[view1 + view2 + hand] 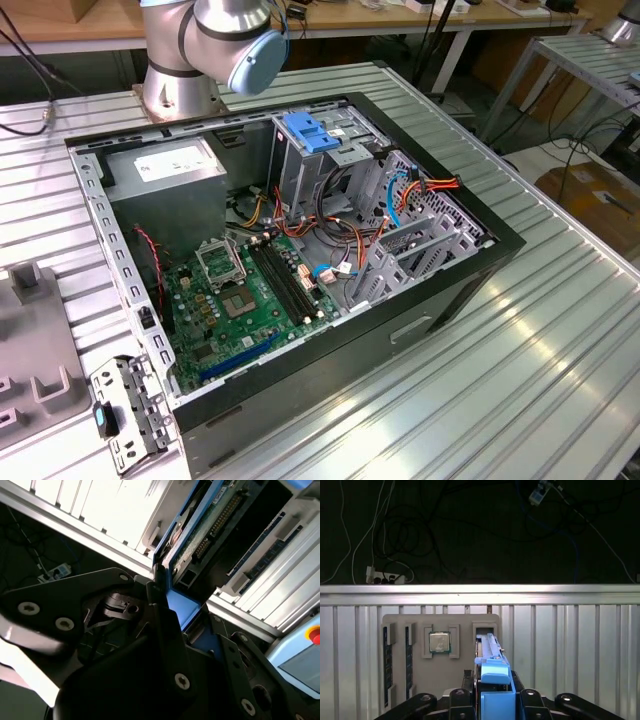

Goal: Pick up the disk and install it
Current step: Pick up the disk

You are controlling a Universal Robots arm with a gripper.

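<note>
Blue-framed disk [492,680] stands edge-on between my jaws, which are clamped on its frame; the grey tray [402,622] lies beyond them. I judge the disk stiff, weighty and shock-sensitive, best held by the plastic side rails.

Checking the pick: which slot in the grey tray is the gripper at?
The end slot beside the CPU, the one the blue-framed disk came out of; the gripper clasps that disk.
</note>
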